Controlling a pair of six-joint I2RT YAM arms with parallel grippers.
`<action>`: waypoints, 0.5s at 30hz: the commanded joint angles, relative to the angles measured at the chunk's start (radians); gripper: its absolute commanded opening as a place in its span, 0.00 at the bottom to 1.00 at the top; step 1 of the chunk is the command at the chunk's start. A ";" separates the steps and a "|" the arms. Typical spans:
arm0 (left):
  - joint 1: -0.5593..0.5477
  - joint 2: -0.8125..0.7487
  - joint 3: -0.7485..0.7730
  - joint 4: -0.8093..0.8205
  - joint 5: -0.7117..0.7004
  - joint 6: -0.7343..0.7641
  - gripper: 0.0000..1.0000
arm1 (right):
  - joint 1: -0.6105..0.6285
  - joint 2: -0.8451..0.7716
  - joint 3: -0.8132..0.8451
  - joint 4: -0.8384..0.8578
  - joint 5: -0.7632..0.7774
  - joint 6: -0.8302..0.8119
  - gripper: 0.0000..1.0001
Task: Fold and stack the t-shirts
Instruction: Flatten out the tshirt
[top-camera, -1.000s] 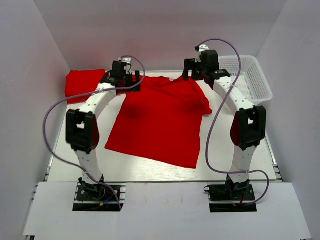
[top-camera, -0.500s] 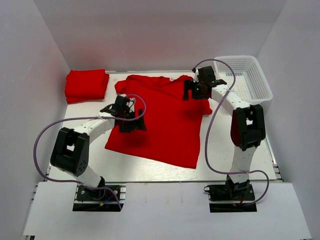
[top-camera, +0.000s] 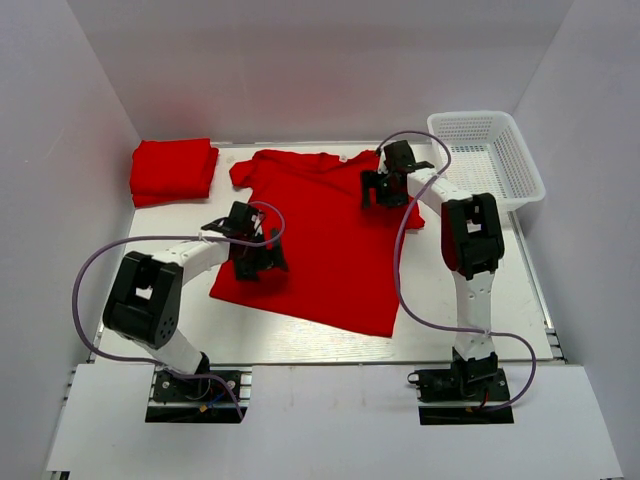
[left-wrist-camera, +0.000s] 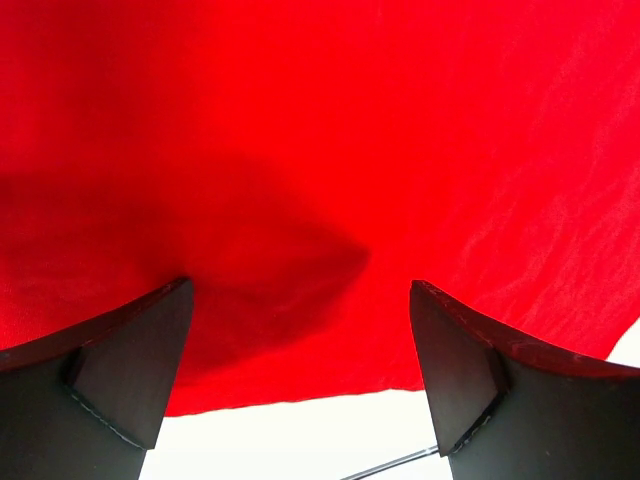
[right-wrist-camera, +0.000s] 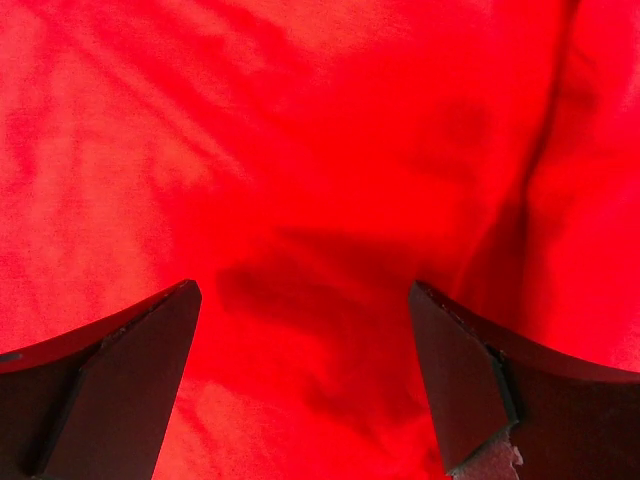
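A red t-shirt lies spread flat on the white table, collar toward the back. A folded red t-shirt sits at the back left. My left gripper is open, low over the spread shirt's left side edge; its wrist view shows the red cloth and the hem with white table below. My right gripper is open, low over the shirt's right shoulder near the sleeve; its wrist view is filled with red cloth between the jaws. Neither holds anything.
A white plastic mesh basket stands at the back right. White walls enclose the table on the left, back and right. Purple cables loop off both arms.
My left gripper came from the back left forward and down to the shirt's left edge. My right gripper dropped from behind the collar onto the right shoulder.
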 joint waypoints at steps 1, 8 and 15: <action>0.008 0.069 0.029 -0.058 -0.118 -0.026 1.00 | -0.006 -0.023 0.012 -0.022 0.077 -0.002 0.90; 0.060 0.189 0.136 -0.180 -0.262 -0.060 1.00 | -0.012 -0.123 -0.200 -0.042 0.120 0.030 0.90; 0.110 0.402 0.386 -0.248 -0.319 -0.003 1.00 | -0.004 -0.337 -0.600 0.027 0.100 0.168 0.90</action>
